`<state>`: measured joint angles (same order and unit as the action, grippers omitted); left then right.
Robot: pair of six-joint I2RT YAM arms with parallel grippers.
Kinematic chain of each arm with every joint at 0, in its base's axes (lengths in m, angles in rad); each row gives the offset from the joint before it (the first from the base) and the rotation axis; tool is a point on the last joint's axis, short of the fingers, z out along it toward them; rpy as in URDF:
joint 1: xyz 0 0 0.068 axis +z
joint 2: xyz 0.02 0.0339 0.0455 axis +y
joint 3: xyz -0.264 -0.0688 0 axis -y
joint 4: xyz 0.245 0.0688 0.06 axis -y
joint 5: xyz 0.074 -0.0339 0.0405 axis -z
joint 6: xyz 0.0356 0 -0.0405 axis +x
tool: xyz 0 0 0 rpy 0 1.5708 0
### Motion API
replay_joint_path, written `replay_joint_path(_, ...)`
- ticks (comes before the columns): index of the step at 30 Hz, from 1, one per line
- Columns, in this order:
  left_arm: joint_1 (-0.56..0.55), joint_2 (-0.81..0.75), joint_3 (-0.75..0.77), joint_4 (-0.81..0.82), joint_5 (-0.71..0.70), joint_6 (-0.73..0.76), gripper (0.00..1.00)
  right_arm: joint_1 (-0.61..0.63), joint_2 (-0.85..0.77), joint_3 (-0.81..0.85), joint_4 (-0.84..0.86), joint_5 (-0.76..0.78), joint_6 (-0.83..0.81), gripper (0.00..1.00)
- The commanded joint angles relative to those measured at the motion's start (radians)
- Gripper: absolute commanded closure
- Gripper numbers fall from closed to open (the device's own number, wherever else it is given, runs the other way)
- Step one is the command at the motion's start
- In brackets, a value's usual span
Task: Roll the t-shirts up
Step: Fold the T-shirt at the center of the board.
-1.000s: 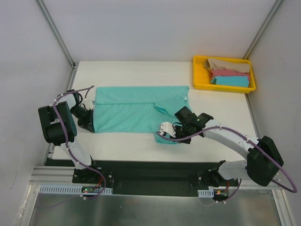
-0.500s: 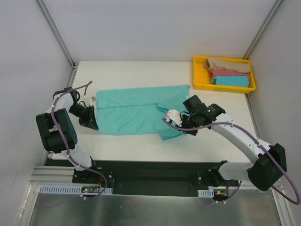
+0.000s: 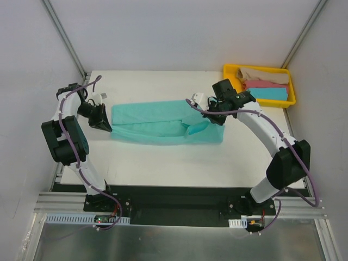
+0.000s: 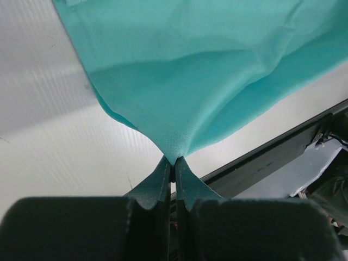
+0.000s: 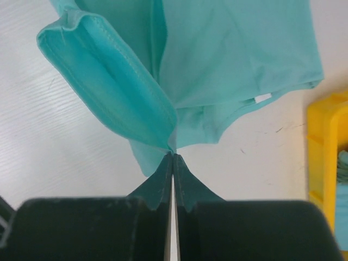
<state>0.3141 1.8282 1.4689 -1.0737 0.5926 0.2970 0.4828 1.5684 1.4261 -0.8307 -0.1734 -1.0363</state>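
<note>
Pinching teal t-shirt (image 3: 155, 123): left gripper (image 4: 173, 162), right gripper (image 5: 172, 154), both clamped.

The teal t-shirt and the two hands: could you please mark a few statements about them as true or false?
1. The left hand is shut on an edge of the teal t-shirt. True.
2. The right hand is open and holds nothing. False: it is shut on a fold of the teal t-shirt.
3. The yellow tray holds a tan t-shirt, a pink t-shirt and a sky-blue t-shirt. True.
4. The teal t-shirt lies inside the yellow tray. False: it is spread on the white table, to the left of the tray in the top view.
</note>
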Motion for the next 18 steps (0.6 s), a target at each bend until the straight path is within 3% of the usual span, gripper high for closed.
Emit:
replay_joint_path(1, -0.001, 0.075, 0.105, -0.068, 0.041, -0.018, 1.00, -0.015, 0.068, 0.118, 0.022, 0.051, -0.010, 0.99)
replay_joint_path(18, -0.001, 0.286, 0.356, -0.091, 0.027, -0.035, 1.00, -0.050, 0.429, 0.537, 0.068, 0.137, -0.024, 0.99)
